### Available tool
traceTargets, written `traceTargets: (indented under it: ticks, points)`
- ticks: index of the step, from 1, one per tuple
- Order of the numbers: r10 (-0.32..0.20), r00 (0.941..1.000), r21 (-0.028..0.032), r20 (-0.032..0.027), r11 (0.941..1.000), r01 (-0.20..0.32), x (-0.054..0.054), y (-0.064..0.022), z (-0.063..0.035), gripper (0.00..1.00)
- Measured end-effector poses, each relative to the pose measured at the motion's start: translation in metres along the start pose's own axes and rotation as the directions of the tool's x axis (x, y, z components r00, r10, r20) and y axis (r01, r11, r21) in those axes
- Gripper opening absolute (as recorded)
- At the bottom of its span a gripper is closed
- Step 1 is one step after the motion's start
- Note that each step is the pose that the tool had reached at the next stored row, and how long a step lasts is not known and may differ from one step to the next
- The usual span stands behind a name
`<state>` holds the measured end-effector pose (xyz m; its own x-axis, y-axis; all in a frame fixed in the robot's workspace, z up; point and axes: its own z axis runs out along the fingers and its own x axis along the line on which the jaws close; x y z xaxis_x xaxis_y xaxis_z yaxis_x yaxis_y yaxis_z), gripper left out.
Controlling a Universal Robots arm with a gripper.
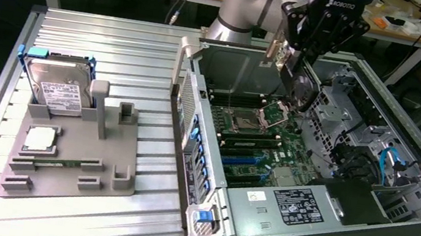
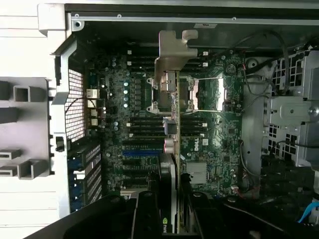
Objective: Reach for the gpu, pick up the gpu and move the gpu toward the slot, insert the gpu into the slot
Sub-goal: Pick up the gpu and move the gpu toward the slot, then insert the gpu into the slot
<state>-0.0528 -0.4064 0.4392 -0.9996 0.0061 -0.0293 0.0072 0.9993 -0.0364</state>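
My gripper (image 1: pixel 296 51) hangs over the open computer case (image 1: pixel 196 100), shut on the gpu (image 1: pixel 299 84). The card hangs edge-down from the fingers, with its silver end bracket (image 1: pixel 273 52) toward the exterior view's left, above the motherboard (image 1: pixel 273 142). In the wrist view the gpu (image 2: pixel 173 124) shows edge-on: silver bracket (image 2: pixel 172 55) farthest from the camera, black cooler (image 2: pixel 167 199) nearest, between the two fingers (image 2: pixel 144 219) of my gripper (image 2: pixel 172 221). The card edge lies high over the motherboard, not yet close to a slot (image 1: pixel 242 159), with a gap below it.
A grey fixture (image 1: pixel 73 154) on the slatted metal table holds a silver hard drive (image 1: pixel 58 87), a square chip (image 1: pixel 41 137) and a memory stick (image 1: pixel 63 163). The case's power supply (image 1: pixel 289 206), drive cage (image 1: pixel 339 111) and cables (image 1: pixel 390 162) crowd its right side.
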Motion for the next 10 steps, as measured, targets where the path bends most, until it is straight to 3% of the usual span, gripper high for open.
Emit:
traceTargets:
  ticks: [10]
  points:
    - [0.0,1.0,0.0001,0.0,1.0,0.0,-0.0001,0.0,0.0,0.27]
